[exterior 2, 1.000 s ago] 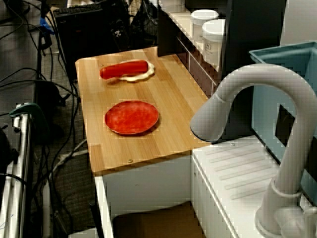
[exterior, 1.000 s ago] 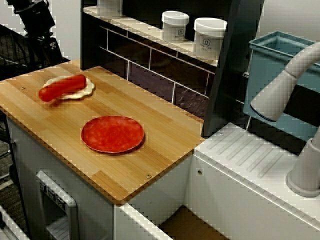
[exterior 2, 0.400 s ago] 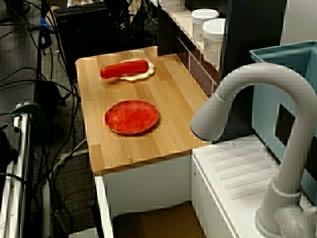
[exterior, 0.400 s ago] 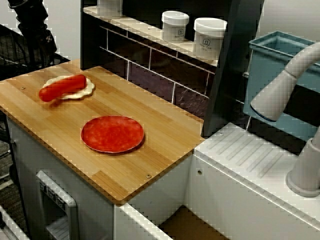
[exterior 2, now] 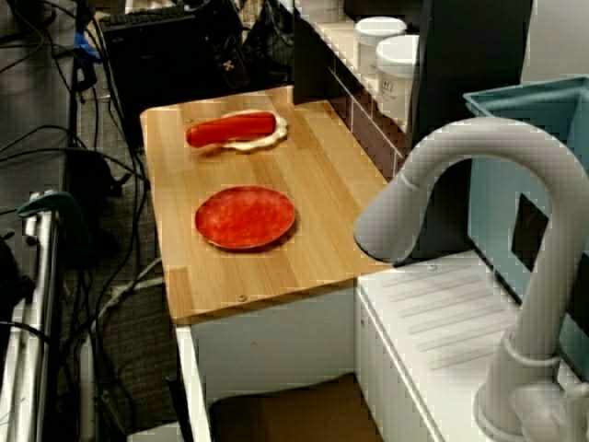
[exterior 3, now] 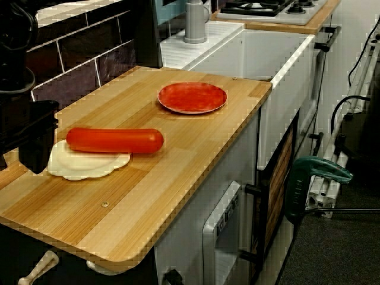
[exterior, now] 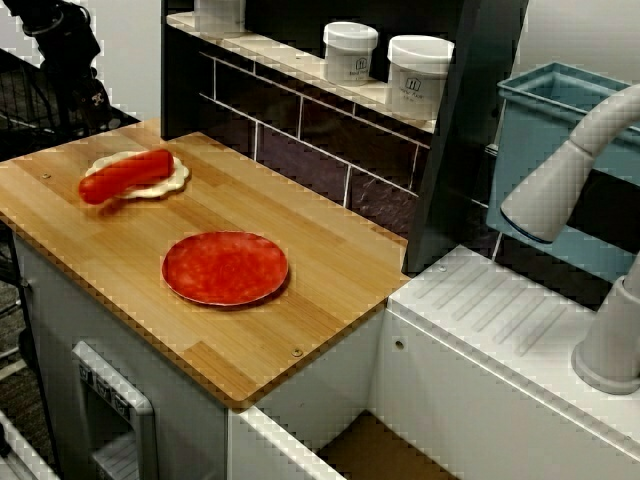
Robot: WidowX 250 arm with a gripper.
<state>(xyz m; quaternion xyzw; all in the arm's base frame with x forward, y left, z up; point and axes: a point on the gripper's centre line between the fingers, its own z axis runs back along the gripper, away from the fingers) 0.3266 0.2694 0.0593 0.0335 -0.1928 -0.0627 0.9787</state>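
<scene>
One sausage (exterior 3: pixel 114 140) lies ungrasped on flatbread (exterior 3: pixel 86 164), frame left; my gripper (exterior 3: pixel 31 148) hangs near, open or closed I cannot tell; red plate (exterior 3: pixel 192 97) bare.

No legible text anywhere. Small dark label marks on two white jars (exterior: pixel 420 65) on the shelf (exterior: pixel 290 55), too blurred to read.

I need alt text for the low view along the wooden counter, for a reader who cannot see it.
A dark gripper hangs at the left edge, close to a red sausage lying across a white wavy-edged disc on a wooden counter. An empty red plate sits farther along, toward a white sink unit.
</scene>
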